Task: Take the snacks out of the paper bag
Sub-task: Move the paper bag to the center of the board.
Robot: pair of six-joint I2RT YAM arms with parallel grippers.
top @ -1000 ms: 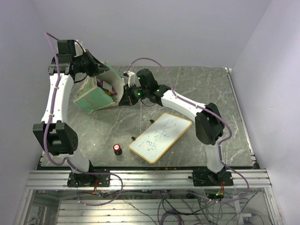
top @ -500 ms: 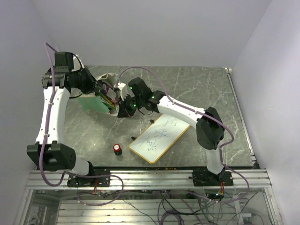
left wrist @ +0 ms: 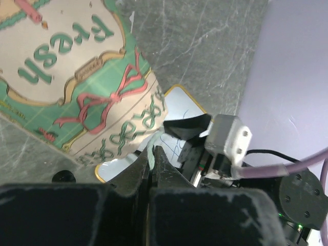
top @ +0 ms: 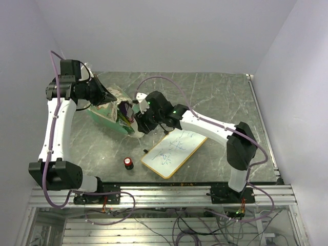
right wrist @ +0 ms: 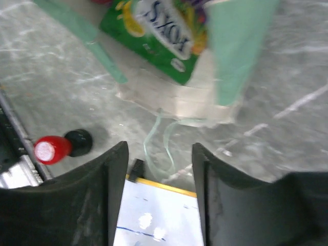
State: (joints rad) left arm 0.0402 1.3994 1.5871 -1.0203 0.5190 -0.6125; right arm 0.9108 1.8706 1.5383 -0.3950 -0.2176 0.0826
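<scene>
At the left we see the left gripper (top: 107, 96) raised above the table (top: 225, 97). Its fingers are pressed together on a thin string handle of the paper bag (top: 108, 114), and the left wrist view shows pale-green string pinched between them. The bag hangs tilted from that grip, with its mouth turned rightward and down toward the table.

Inside the cream lining at the mouth lies a green-and-white packet (right wrist: 161, 38). A blur of purple beside it may be a second packet, though the view is too soft for us to be sure. Another thin string handle (right wrist: 156, 146) trails from the bag's lip onto the table.

Just right of the mouth, the right gripper (right wrist: 159, 197) hovers with its fingers spread wide, holding nothing and facing the opening.

Nearer the arm bases, a red-capped cylinder (top: 128, 163) stands upright, apart from the bag. To its right a whiteboard (top: 174, 149) lies flat, partly beneath the right arm.
</scene>
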